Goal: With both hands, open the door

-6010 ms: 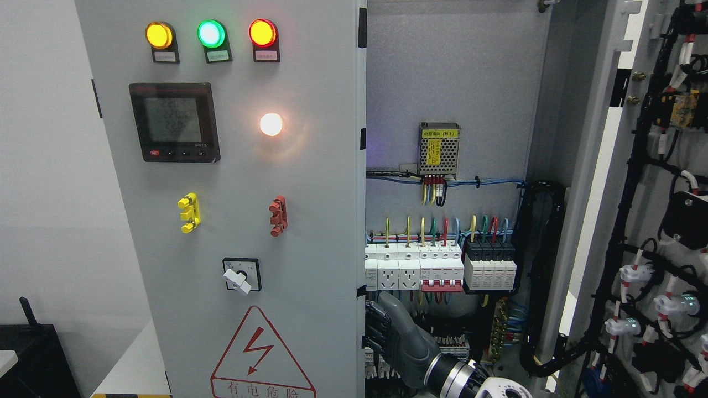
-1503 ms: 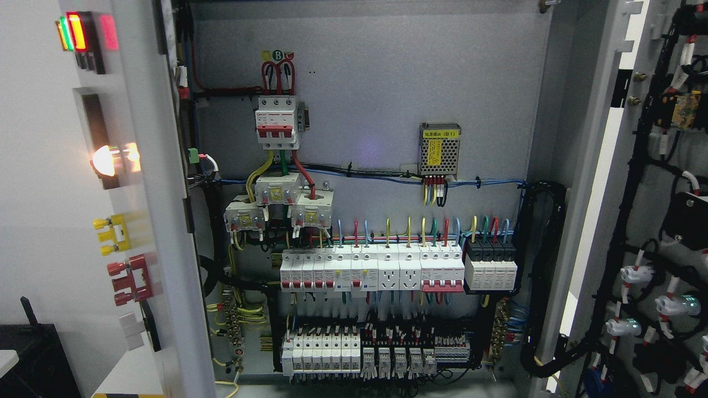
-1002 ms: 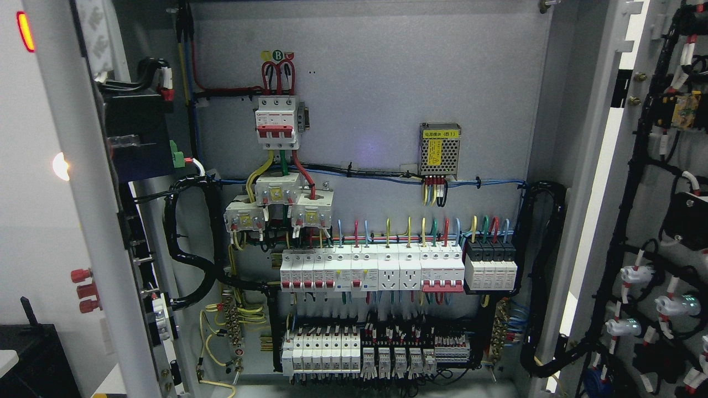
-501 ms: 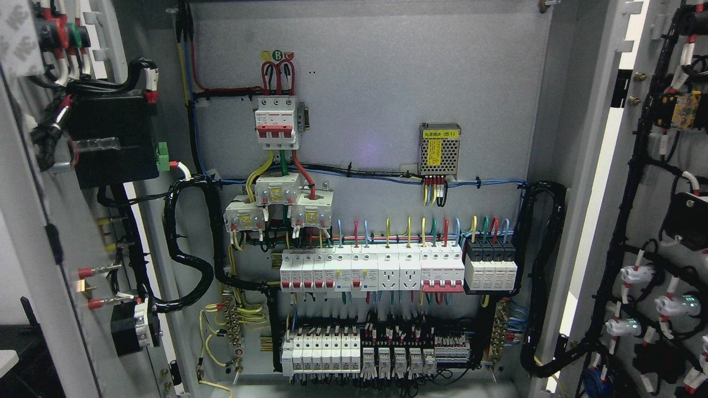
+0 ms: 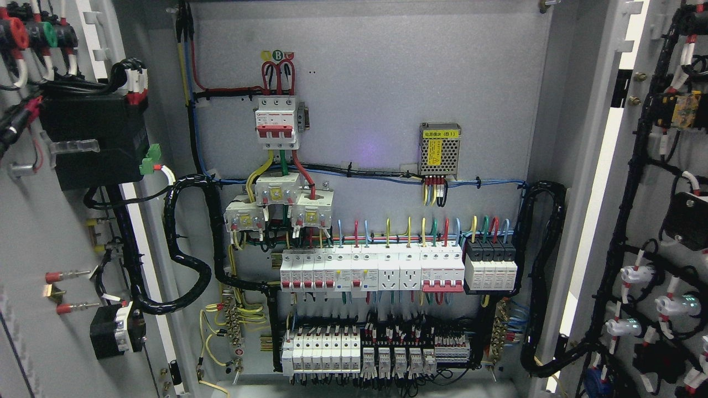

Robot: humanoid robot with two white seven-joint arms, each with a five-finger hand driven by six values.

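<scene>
Both doors of the grey electrical cabinet stand swung wide. The left door point(image 5: 38, 232) shows its inner face at the picture's left, with a black meter box point(image 5: 91, 138), wiring and a black cable loom on it. At the right edge, the right door point(image 5: 658, 182) also shows its inner side, with black cable runs and white lamp bodies. Between them the cabinet's back panel point(image 5: 387, 77) is fully exposed. No robot hand or arm appears in the head view.
On the back panel sit a red-topped main breaker point(image 5: 277, 121), a small yellow-labelled power supply point(image 5: 440, 148), a long row of white breakers and sockets point(image 5: 370, 268) and terminal blocks point(image 5: 354, 354) below. A thick black cable loom point(image 5: 539, 276) runs down the right side.
The left door has swung further outward to the left, from showing its lamp-and-meter front to showing its wired inner face. The robot hand seen at the door's edge six seconds ago is gone from view.
</scene>
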